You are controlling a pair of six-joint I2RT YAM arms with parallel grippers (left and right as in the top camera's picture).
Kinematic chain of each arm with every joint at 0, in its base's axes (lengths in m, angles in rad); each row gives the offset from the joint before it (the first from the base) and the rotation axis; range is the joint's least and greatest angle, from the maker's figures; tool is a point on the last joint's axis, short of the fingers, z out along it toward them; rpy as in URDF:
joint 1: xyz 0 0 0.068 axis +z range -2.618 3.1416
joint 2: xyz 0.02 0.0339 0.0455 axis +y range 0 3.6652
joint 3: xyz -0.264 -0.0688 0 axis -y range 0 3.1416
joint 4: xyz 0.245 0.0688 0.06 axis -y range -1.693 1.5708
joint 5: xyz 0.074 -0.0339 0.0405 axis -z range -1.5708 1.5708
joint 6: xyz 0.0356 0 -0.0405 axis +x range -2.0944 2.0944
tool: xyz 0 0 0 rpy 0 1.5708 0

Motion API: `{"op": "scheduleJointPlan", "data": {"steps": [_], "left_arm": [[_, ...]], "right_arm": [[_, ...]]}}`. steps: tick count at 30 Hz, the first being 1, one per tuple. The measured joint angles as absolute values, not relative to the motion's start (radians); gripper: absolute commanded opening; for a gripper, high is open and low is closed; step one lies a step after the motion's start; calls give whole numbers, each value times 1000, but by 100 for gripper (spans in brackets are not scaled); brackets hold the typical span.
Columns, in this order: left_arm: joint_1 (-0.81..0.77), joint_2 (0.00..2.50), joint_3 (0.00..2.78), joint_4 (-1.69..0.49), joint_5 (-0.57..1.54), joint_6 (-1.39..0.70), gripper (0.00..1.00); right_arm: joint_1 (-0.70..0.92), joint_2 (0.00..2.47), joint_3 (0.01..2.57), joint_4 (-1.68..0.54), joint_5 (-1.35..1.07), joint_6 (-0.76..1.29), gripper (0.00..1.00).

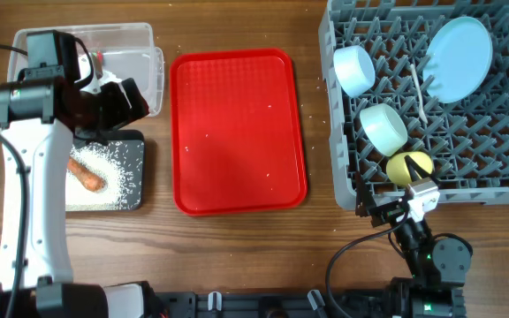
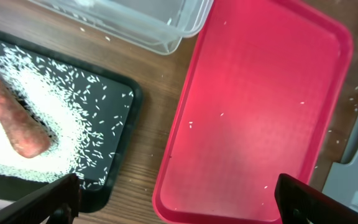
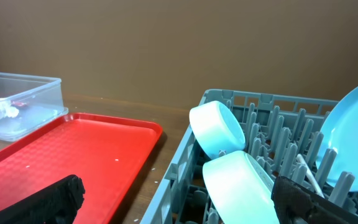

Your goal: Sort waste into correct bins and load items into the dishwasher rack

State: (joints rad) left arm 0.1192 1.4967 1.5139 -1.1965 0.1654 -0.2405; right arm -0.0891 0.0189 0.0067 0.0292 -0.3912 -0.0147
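Overhead view puts the flat red plastic tray [image 1: 237, 132] mid-tabletop, bare but for a few loose white rice grains [image 2: 192, 123]. Those stray grains look like only part of the waste left to sort. They lie to the right of the left claw [image 2: 176, 186], which hangs over the inner edge of the shallow black rectangular tray [image 1: 140, 168]. Its 2 fingers [image 2: 48, 202] are spread wide with nothing between them.

The orange carrot [image 1: 87, 174] lies in that black tray on a bed of rice, its long axis running diagonally away from the clear plastic rectangular tub [image 1: 144, 44].

The right claw [image 3: 179, 199] is also apart and empty. It sits at the near edge of the large grey plastic grid rack [image 1: 343, 177], well apart from the grains, so the left arm is the nearer one.

The rack holds the pale blue round plate [image 1: 458, 53], 2 pale blue-green bowls [image 1: 354, 69], the small yellow cup [image 1: 411, 166] and the white plastic spoon [image 1: 418, 88]. Loading appears finished.
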Motion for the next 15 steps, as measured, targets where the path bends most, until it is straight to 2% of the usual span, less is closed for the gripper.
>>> {"op": "scheduleJointPlan", "data": {"steps": [3,6,10,15], "left_arm": [[112,1385,1501,-1171,166,-240,100],[77,1159,1409,-1003,162,-237,100],[21,744,1010,-585,158,-229,100],[14,389,521,-340,154,-229,100]], "right_arm": [[-89,19,7,29,-391,-15,100],[-89,17,7,30,-391,-15,100],[-89,14,7,31,-389,-11,100],[-89,13,7,31,-387,-11,100]]}}
